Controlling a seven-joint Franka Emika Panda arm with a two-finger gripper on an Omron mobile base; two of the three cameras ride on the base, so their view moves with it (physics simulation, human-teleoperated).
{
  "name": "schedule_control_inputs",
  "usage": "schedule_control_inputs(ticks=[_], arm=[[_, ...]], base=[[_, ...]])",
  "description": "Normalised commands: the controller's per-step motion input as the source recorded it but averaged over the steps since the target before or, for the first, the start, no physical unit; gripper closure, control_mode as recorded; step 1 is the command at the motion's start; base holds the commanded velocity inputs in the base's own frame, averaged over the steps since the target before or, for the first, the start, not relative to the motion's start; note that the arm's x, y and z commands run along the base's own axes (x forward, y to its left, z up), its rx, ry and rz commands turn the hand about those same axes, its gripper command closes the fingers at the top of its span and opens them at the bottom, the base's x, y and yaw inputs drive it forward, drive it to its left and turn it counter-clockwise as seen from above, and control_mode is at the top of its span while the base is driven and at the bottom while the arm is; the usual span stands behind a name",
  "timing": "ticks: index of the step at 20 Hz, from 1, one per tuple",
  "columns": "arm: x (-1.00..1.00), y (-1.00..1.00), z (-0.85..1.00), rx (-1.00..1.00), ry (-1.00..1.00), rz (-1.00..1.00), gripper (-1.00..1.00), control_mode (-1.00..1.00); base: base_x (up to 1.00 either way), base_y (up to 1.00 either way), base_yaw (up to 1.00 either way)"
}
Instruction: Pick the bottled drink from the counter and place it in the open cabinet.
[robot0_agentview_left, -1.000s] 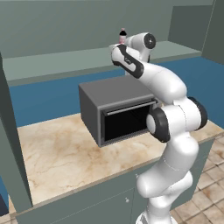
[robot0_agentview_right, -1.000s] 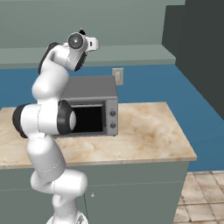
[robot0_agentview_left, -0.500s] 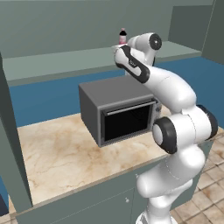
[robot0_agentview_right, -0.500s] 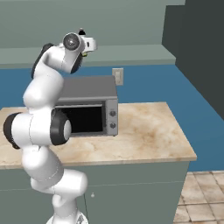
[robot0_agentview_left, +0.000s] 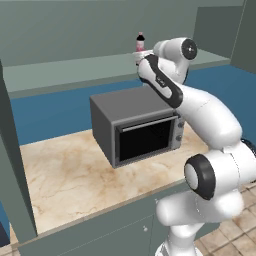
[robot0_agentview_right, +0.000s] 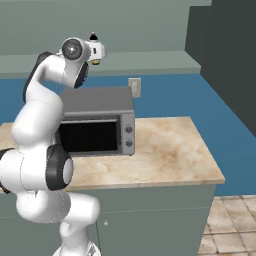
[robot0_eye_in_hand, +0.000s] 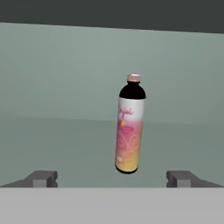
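Observation:
The bottled drink (robot0_eye_in_hand: 130, 127), pink with a white label and a peach-pink cap, stands upright on the shelf of the open cabinet (robot0_eye_in_hand: 52, 144). It is a short way ahead of my gripper (robot0_eye_in_hand: 113, 179). The gripper is open, its two fingertips (robot0_eye_in_hand: 41, 178) far apart with nothing between them. In the left base view the bottled drink (robot0_agentview_left: 140, 42) rises just behind the gripper (robot0_agentview_left: 137, 56) on the open cabinet's shelf (robot0_agentview_left: 75, 70). In the right base view only the cap of the bottled drink (robot0_agentview_right: 93, 36) peeks over the hand, and the gripper (robot0_agentview_right: 102, 51) is at shelf height.
A dark grey microwave (robot0_agentview_left: 135, 125) sits on the beige counter (robot0_agentview_left: 65, 175) under the arm, its door shut. A wall outlet (robot0_agentview_right: 134, 86) is behind it. A grey-green cabinet side panel (robot0_agentview_left: 12, 165) stands at the left edge.
The arm's elbow and lower joints have swung toward the right of the left base view, and the hand has drifted slightly with them. The bottled drink has stayed in place on the shelf.

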Motion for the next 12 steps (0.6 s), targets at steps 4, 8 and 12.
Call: schedule_control_inputs(ticks=[4, 8, 12], arm=[[-0.73, -0.11, 0.05, 0.00, 0.07, -0.04, -1.00, -1.00], [-0.74, -0.11, 0.00, 0.00, 0.13, -0.05, -1.00, -1.00], [-0.76, -0.03, 0.00, 0.00, 0.16, -0.04, -1.00, -1.00]], base=[[0.00, 0.00, 0.00], [0.00, 0.00, 0.00], [0.00, 0.00, 0.00]])
